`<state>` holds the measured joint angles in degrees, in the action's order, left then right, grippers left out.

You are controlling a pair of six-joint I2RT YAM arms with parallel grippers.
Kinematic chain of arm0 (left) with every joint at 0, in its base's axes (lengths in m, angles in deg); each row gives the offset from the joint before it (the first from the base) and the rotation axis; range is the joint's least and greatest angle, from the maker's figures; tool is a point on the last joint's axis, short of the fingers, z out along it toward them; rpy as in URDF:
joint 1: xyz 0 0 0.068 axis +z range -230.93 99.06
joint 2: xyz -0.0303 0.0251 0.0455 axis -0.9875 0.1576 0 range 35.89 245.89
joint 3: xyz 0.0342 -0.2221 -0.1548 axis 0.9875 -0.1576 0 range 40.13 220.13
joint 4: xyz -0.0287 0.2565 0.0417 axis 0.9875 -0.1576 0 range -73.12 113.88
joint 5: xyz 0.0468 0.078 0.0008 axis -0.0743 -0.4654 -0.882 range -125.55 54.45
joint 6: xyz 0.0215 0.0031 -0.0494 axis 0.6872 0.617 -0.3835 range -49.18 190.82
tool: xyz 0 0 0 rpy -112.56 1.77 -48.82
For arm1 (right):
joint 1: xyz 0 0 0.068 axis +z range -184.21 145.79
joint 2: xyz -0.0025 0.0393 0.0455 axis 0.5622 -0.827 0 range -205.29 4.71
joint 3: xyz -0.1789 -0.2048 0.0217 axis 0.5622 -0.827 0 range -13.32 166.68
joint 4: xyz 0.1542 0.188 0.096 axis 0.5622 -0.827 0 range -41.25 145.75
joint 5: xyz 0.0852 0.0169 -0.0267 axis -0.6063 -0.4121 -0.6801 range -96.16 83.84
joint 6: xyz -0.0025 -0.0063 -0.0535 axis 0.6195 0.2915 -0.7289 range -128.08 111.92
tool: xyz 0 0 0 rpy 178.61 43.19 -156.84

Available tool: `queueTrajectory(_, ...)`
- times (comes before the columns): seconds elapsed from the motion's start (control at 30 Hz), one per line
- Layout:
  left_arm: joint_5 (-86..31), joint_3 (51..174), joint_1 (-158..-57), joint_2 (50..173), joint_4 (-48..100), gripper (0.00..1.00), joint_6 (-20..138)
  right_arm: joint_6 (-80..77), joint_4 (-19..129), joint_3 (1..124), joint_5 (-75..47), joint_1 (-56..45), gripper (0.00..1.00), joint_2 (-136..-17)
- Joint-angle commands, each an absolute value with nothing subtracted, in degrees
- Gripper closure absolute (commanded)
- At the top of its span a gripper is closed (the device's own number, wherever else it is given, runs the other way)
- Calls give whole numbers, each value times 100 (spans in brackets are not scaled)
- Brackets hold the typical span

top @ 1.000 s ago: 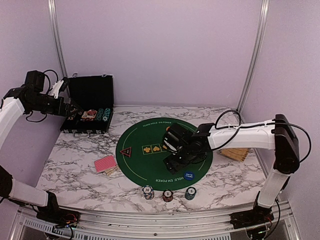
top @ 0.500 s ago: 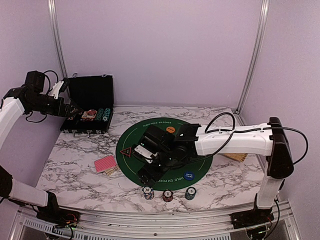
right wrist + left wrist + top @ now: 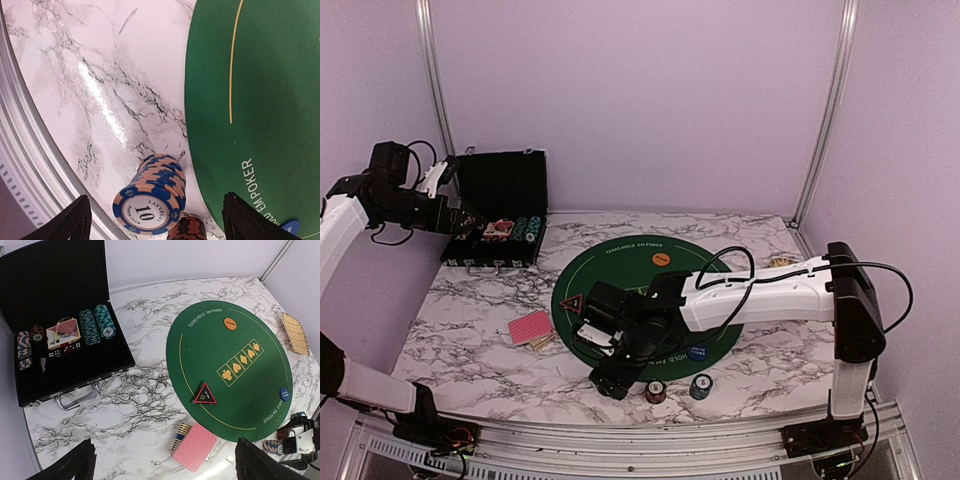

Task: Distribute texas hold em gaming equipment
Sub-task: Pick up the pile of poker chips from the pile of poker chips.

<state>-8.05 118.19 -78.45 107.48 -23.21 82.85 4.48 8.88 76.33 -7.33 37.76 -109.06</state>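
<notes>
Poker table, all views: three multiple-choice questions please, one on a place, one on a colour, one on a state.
1. The orange button lies on the green mat: A near its far edge B at its centre C at its near edge.
2. The playing cards' backs are: A blue B green C red.
3. The right gripper is: A shut on a card B open around a chip stack C out of view.
A, it sits by the far lettering; C, red backs show; B, fingers stand clear either side of the stack.
</notes>
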Motion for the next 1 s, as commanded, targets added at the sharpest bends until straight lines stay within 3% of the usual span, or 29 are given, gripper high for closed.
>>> queueTrajectory(0.0, -707, 12003, -7827, 10629, -2498, 1, 8364, 355, 798, 7882, -768, 3813, 13, -11068)
queueTrajectory(0.33, -708, 12000, -7828, 10599, -2507, 1, 8396, 378, 868, 7853, -642, 3813, 24, -11111)
queueTrajectory(0.87, -707, 11962, -7823, 10586, -2516, 1, 8426, 394, 824, 7908, -373, 3812, 63, -11010)
queueTrajectory(0.97, -696, 11960, -7830, 10585, -2516, 1, 8425, 390, 758, 7976, -333, 3810, 65, -10974)
